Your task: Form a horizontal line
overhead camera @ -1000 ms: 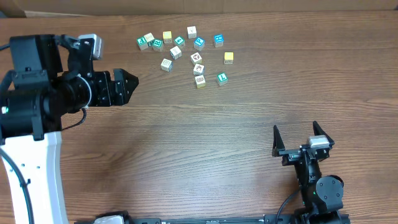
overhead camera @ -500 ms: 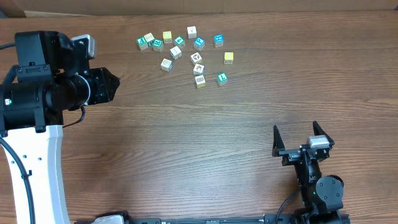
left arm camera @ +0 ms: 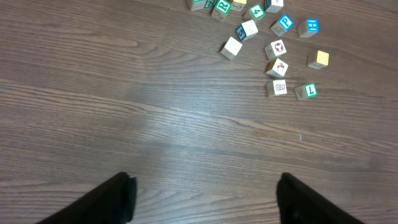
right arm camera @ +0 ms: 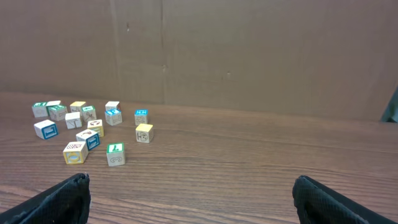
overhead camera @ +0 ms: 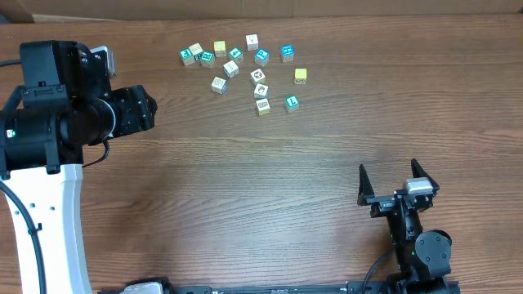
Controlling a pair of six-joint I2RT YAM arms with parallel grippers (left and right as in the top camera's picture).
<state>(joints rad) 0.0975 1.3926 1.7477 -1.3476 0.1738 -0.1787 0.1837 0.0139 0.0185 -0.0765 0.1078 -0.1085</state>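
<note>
Table (overhead camera: 270, 188) carried all the work at its far edge. Left arm (overhead camera: 49, 131) stood at the left side with its wrist turned toward the pile, likely staged for an approach, since its camera framed the blocks ahead. Right arm (overhead camera: 429, 249) sat at the near right, well apart from everything, probably parked out of the way. Left gripper (left arm camera: 205, 194) was released: tips spread wide, nothing between them but wood. Right gripper (right arm camera: 193, 198) was also spread wide and empty, aimed across the table at the pile. Cubes (overhead camera: 258, 76) lay in a loose scatter at the far centre, near each other, mostly not touching, turned at mixed angles. No horizontal line existed yet, so I'd put the task at its start. Yellow cube (overhead camera: 301, 76) sat alone on the scatter's right side. Tan cube (overhead camera: 263, 106) and teal-faced cube (overhead camera: 291, 103) were nearest the arms, close to each other, probably the easiest first picks. Hard to read: overhead showed the left jaws as one dark lump, spread not visible there. Both wrist views cut the fingers at the frame edge, tips only. Left wrist view clipped the far cubes at its top edge. In the right wrist view front cubes overlapped rear ones. Face prints were too small to read overhead.
</note>
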